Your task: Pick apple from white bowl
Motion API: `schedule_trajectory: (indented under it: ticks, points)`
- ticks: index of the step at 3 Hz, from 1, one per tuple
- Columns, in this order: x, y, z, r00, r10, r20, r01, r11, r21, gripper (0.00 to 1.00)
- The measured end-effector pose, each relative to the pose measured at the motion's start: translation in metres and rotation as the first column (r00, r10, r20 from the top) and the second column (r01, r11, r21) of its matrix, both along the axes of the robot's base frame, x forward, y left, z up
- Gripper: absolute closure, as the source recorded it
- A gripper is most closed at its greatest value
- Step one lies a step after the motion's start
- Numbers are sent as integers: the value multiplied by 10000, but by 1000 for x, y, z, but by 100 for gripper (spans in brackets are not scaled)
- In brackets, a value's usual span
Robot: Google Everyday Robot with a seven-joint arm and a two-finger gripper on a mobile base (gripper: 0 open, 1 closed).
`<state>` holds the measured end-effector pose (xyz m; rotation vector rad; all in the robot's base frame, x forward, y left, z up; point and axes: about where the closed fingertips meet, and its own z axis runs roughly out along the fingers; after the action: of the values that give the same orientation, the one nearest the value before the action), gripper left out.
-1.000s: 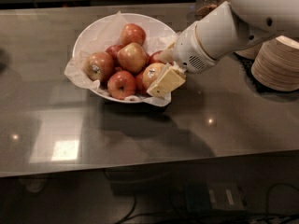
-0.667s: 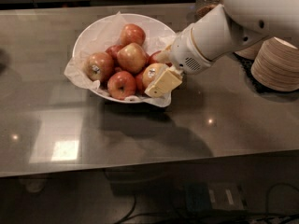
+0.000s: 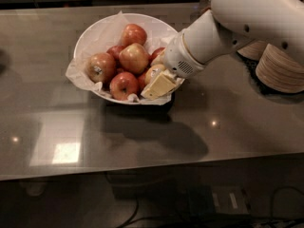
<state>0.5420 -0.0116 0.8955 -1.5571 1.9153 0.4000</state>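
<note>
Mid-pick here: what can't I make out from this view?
- Camera view: the gripper, at the white bowl's right rim, covers most of a pale apple; whether it holds it cannot be seen.
- Camera view: lower apples are hidden under the top apples.
- Camera view: stacked paper bowls are cut by the right edge and the arm.

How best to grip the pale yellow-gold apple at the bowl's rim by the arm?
Grip the pale yellow-gold apple across its round middle, from above on the arm's side, over the white paper-lined bowl's low rim, where the beige end effector sits; redder apples crowd its other sides.
</note>
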Motion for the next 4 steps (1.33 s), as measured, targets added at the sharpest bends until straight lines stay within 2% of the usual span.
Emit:
schedule_trajectory:
  ticks: [1,2,3,4]
  points:
    - [1,0,-4,10000,-25,-65,25,10000,-30,46]
    - [2,-1,-5,10000,-54,-66,54,10000,-37,65]
    - [3,-13,4,9999,-142,-27,142,9994,316,89]
    - [6,-25,10,9999,-137,-76,141,9979,629,100]
